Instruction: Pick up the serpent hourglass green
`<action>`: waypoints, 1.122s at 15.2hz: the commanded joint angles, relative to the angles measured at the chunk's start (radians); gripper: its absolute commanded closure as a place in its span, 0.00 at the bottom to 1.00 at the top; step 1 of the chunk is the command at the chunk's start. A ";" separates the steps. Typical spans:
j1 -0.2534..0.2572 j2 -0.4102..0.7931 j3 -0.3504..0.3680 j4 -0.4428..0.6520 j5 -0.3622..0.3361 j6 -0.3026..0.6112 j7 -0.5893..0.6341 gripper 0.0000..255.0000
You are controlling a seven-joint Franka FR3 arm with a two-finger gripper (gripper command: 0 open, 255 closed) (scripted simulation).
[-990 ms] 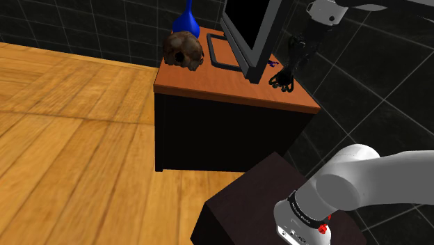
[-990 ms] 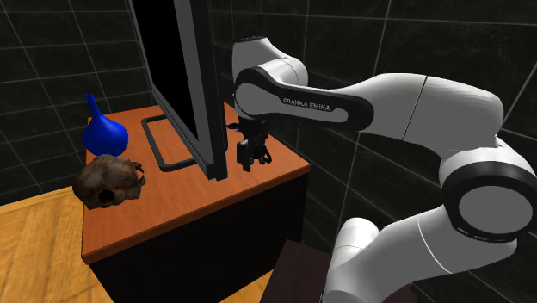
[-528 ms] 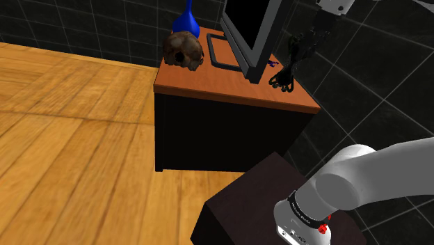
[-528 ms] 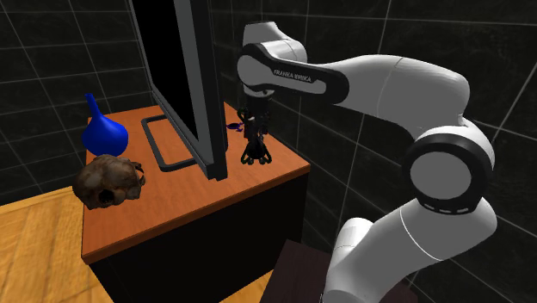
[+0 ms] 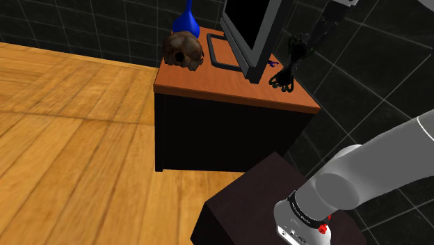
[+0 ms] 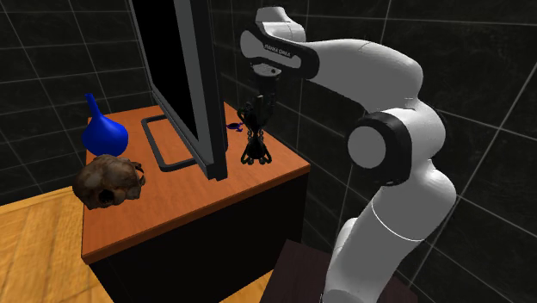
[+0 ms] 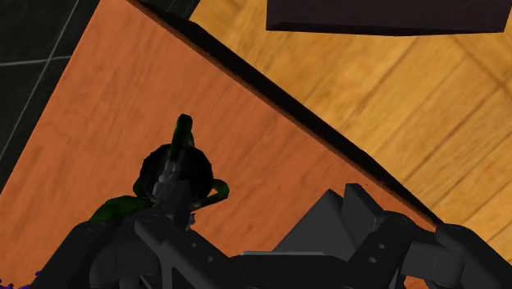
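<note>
Dark green-black serpent hourglass: standing on orange desk, unlifted. Black pincer over its top; spread or pinching, cannot tell. Lift outstanding.

Item count: five objects on one worktop.
One skull, one blue vase, one monitor, one serpent hourglass, one small purple item.

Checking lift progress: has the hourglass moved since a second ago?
No. The hourglass stands on the same spot of the desk, beside the monitor.
</note>
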 commanded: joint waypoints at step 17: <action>-0.098 0.341 -0.180 0.298 0.226 -0.042 -0.263 1.00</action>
